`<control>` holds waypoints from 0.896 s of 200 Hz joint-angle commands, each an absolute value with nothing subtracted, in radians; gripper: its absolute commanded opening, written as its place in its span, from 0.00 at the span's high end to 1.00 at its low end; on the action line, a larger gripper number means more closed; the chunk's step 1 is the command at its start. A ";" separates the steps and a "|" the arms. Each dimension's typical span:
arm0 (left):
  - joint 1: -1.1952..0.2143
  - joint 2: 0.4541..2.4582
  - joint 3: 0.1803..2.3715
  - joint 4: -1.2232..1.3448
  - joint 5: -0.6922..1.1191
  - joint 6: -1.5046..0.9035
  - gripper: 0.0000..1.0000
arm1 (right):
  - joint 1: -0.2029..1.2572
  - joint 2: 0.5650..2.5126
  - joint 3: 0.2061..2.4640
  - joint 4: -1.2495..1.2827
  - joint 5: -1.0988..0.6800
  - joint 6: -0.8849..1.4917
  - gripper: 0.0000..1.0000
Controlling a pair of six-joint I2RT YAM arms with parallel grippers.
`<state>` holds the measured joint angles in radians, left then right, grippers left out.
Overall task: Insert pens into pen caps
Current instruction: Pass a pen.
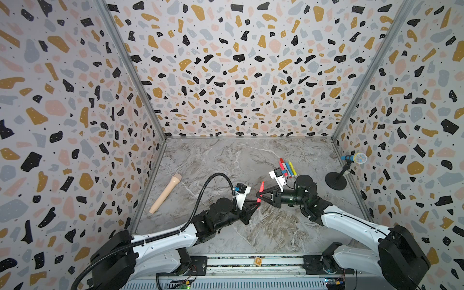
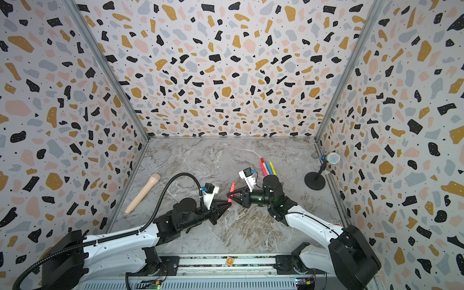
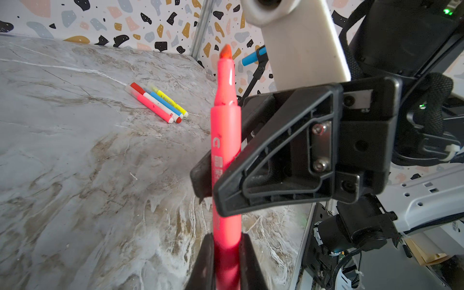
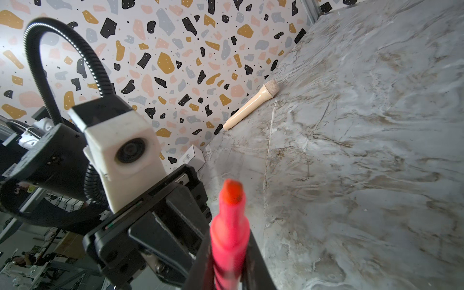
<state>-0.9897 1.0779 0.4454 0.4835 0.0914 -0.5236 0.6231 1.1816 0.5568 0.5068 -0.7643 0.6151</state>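
Terrazzo-patterned walls (image 1: 238,62) close the cell on three sides, and the grey marble table (image 1: 226,160) fills the bottom of it. The left arm (image 1: 160,241) and the right arm (image 1: 351,223), both white and black, reach from the front rail (image 1: 226,262) to the middle of the table. They meet there at one neon pink pen (image 1: 261,191).

The left end effector (image 1: 258,204) is pressed together on the lower end of this pen. In the left wrist view its two fingers stand tight on both sides of the barrel. The right end effector (image 1: 260,194) pinches the same pen a little higher, about at the middle of the barrel. The pen is held up above the table, and its bare orange tip points away from the rail.

A long beige microphone-shaped stick (image 1: 165,193) lies near the left wall. A blue microphone (image 1: 355,158) on a black round stand (image 1: 335,181) is by the right wall. Four other pens (image 1: 288,168), pink, white with red ends, blue and yellow, lie side by side on the table behind the right arm. A small orange-tan tag (image 1: 257,261) sits on the front rail.
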 commanded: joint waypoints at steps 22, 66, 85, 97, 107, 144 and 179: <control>-1.000 1.081 0.460 0.546 0.144 -0.560 0.71 | 0.627 1.138 0.591 0.449 -0.732 0.547 0.91; -0.999 1.091 0.481 0.557 0.190 -0.568 0.71 | 0.650 1.123 0.593 0.444 -0.744 0.531 0.91; -0.999 1.101 0.491 0.558 0.201 -0.571 0.72 | 0.658 1.123 0.597 0.443 -0.748 0.530 0.91; -0.999 1.107 0.497 0.560 0.206 -0.571 0.72 | 0.664 1.122 0.598 0.445 -0.750 0.530 0.91; -0.999 1.112 0.503 0.560 0.209 -0.571 0.72 | 0.669 1.124 0.598 0.449 -0.756 0.531 0.91; -0.999 1.118 0.511 0.563 0.206 -0.580 0.77 | 0.679 1.126 0.599 0.454 -0.758 0.530 0.91; -0.999 1.120 0.512 0.558 0.189 -0.589 0.91 | 0.680 1.123 0.597 0.456 -0.756 0.529 0.91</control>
<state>-0.9924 1.1191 0.4637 0.4881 0.1688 -0.5724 0.6743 1.1450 0.5587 0.4389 -0.7582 0.5488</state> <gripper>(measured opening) 0.141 0.175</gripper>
